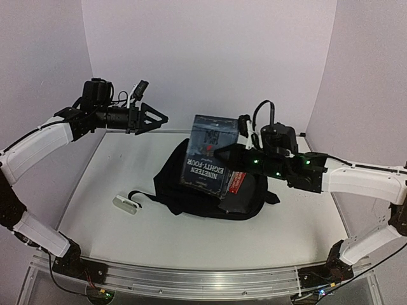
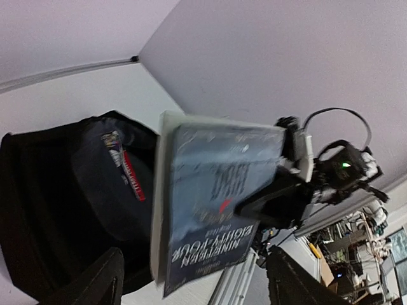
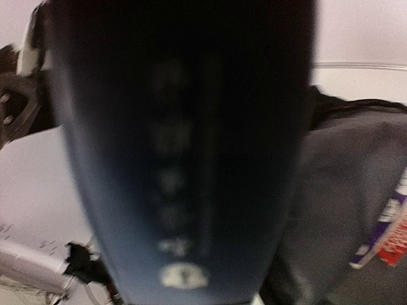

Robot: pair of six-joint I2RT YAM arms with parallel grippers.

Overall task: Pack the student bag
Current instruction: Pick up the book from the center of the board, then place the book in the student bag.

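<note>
The student bag (image 1: 191, 190) lies black and slumped in the middle of the table. Over it stands a dark blue book (image 1: 208, 155) titled Nineteen Eighty-Four, raised upright. My right gripper (image 1: 217, 151) is shut on the book from the right, one dark finger pressed on its cover. In the right wrist view the book's spine (image 3: 184, 146) fills the frame and hides the fingers. My left gripper (image 1: 159, 121) hangs open in the air to the left of the book, apart from it. In the left wrist view the book (image 2: 216, 184) faces me beyond my open left gripper (image 2: 191, 286), the bag (image 2: 57, 190) behind it.
A red-and-white packet (image 1: 236, 183) lies on the bag by the book's lower corner. A small white object (image 1: 125, 204) rests on the table left of the bag, next to a black strap end (image 1: 137, 196). Walls close in behind and at both sides.
</note>
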